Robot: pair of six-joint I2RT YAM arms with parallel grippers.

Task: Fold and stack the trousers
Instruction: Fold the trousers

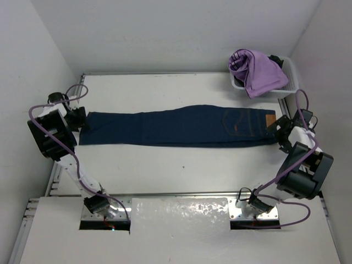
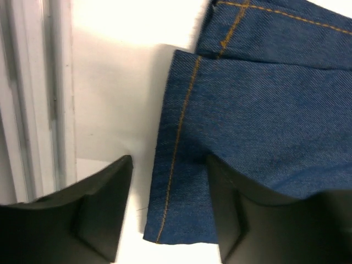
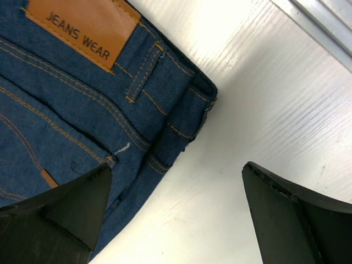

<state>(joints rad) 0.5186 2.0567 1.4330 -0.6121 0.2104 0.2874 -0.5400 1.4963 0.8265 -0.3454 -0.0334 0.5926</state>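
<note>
The dark navy trousers (image 1: 176, 127) lie flat across the table, folded lengthwise, leg hems at the left and waistband with its tan patch (image 1: 269, 120) at the right. My left gripper (image 1: 81, 122) is closing at the leg hems; in the left wrist view the hem corner (image 2: 181, 220) lies between its fingers (image 2: 102, 206). My right gripper (image 1: 281, 133) is open at the waistband's near corner (image 3: 187, 126), one finger (image 3: 66, 209) over the denim and the other over bare table. The patch (image 3: 82, 30) reads "JEANS WEAR".
A white basket (image 1: 291, 82) at the back right holds a lilac-purple garment (image 1: 257, 71). A metal rail (image 2: 38, 99) runs along the table's left edge. Walls close in at the left, back and right.
</note>
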